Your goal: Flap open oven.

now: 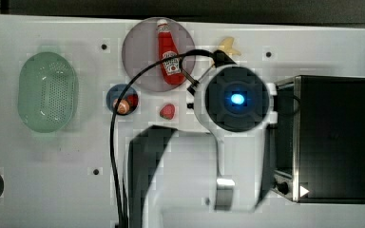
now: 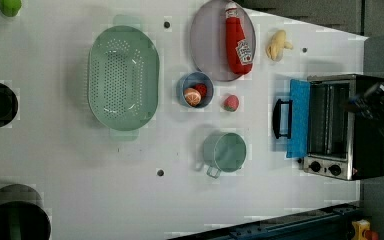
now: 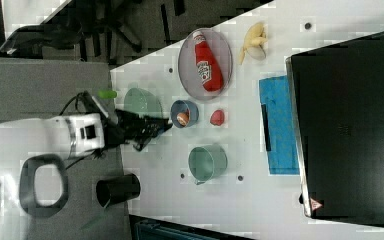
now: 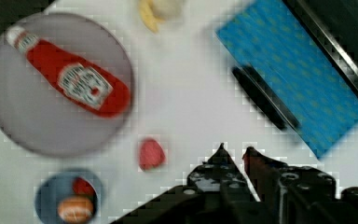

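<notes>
At the left view's right end of the white worktop (image 2: 80, 200) stands the oven (image 2: 352, 130), a boxy unit with a matte black top, a silver metal frame and two black knobs on its control strip. Its door (image 2: 298, 117) is folded fully down and lies flat, a blue-tinted glass rectangle with a black bar handle (image 2: 279, 118) at the outer edge; the wire rack inside shows through the open mouth.

In the wrist view the end effector (image 4: 233, 151) hangs above the bare worktop near the flat door, its two black pointed fingertips (image 4: 220, 156) drawn close together with just a narrow slit between them and nothing held.

A round grey plate (image 2: 205, 45) carries a glossy red ketchup bottle (image 2: 237, 40) with a white cap, lying on its side. Just beside the plate, toward the oven, lies a pale yellow banana (image 2: 277, 45). A small blue bowl (image 2: 184, 87) holds two rounded items, one orange and one red, and a little red strawberry (image 2: 231, 103) sits on the worktop close by. A pale green cup (image 2: 225, 151) with a small handle stands between the bowl and the oven. Well apart, toward the left view's left, rests an oval pale green colander (image 2: 123, 77) with a perforated floor.
</notes>
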Action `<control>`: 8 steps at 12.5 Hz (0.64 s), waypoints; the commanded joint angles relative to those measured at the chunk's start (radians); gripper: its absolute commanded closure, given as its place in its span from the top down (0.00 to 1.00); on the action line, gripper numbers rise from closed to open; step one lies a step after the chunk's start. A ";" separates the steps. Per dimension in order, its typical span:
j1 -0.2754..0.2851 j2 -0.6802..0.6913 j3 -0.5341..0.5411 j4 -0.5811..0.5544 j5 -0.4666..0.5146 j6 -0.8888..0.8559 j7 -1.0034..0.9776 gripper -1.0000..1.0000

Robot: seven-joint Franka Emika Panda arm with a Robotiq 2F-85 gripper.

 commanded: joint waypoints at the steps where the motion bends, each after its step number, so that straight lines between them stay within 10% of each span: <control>1: 0.006 -0.061 0.005 0.067 0.018 -0.177 0.073 0.17; 8: 0.007 -0.109 0.009 0.099 0.016 -0.261 0.149 0.17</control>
